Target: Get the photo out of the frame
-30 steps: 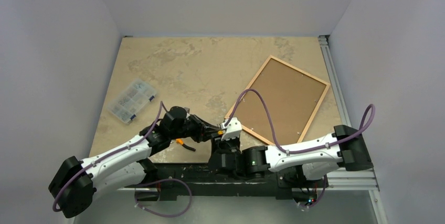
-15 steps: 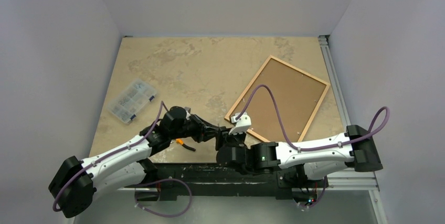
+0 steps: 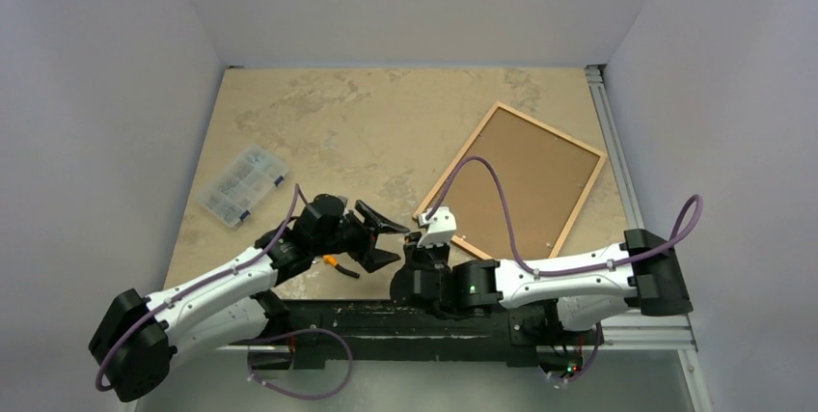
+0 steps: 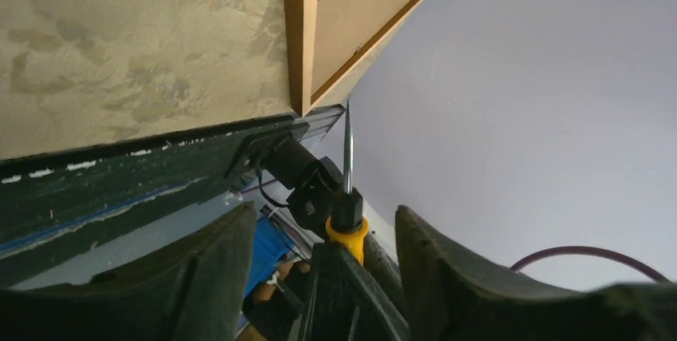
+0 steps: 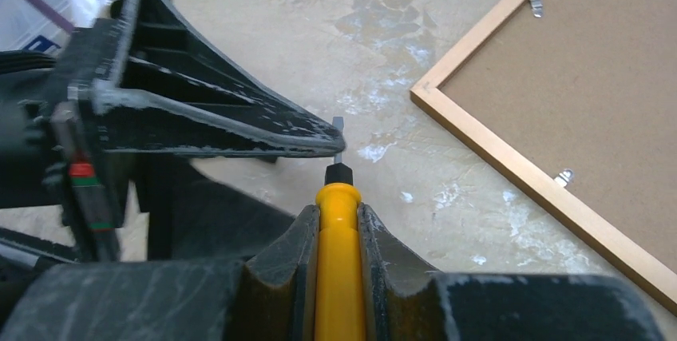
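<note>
Shows a tan marbled table point(image 3: 338, 123) from above. On its right half, lying flat and askew to the table edges, the frame point(image 3: 552, 128), back upward, with the photo point(image 3: 531, 176) seated inside and only plain brown board showing. Just short of the frame's nearest corner, the right gripper point(image 5: 338, 221), clamped shut on the yellow handle of a screwdriver point(image 5: 338, 277), shaft pointing away from the wrist. Facing it from the left, the left gripper point(image 3: 395, 243), spread wide either side of the shaft, gripping nothing. From the blade tip, frame ahead and off to the right, not touching. Along the frame's inner edge, small metal clips point(image 5: 565, 175) pinning the board. Probably calls for swinging the tip rightward onto a clip, with the right arm much the nearer.
</note>
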`<state>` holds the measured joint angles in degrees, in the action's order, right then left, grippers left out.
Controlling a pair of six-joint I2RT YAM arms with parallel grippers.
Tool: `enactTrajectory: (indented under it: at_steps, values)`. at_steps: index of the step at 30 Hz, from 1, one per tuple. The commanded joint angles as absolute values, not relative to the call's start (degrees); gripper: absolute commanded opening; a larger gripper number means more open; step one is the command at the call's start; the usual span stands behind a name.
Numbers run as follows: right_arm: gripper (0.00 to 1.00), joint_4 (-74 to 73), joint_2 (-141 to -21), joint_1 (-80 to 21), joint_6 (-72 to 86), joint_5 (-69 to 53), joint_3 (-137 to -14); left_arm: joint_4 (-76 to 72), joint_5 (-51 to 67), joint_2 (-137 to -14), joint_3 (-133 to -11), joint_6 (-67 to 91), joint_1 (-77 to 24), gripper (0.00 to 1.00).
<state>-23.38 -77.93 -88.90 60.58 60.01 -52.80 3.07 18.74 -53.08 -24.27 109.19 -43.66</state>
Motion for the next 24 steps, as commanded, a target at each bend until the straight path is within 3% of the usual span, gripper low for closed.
enactTrajectory:
  at_steps: [1, 6, 9, 13, 17, 24]
  values:
    - [0.0, -30.12, -74.04, -86.84, 68.21, 60.35, -52.58, 17.03, 15.16, -51.69, -32.15, 95.29, -42.66, 0.73]
    - [0.0, -24.67, -63.78, -81.23, 66.47, 52.16, -41.86, 27.35, 4.74, -49.72, -36.09, 77.48, -39.41, 0.82]
    - [0.0, -21.06, -56.59, -77.24, 64.92, 47.09, -36.06, 28.48, 4.3, -52.2, -40.53, 63.81, -38.17, 0.84]
    - [0.0, -17.71, -49.81, -68.33, 61.06, 36.59, -31.39, 27.41, 19.55, -59.64, -46.97, 48.02, -35.15, 0.85]
    - [0.0, -23.53, -48.56, -61.14, 58.55, 33.75, -34.0, 22.27, 33.63, -66.27, -50.11, 44.21, -31.29, 0.83]
    - [0.0, -25.4, -55.43, -46.65, 47.33, 23.5, -41.25, 22.46, 34.19, -79.14, -62.49, 40.28, -30.88, 0.82]
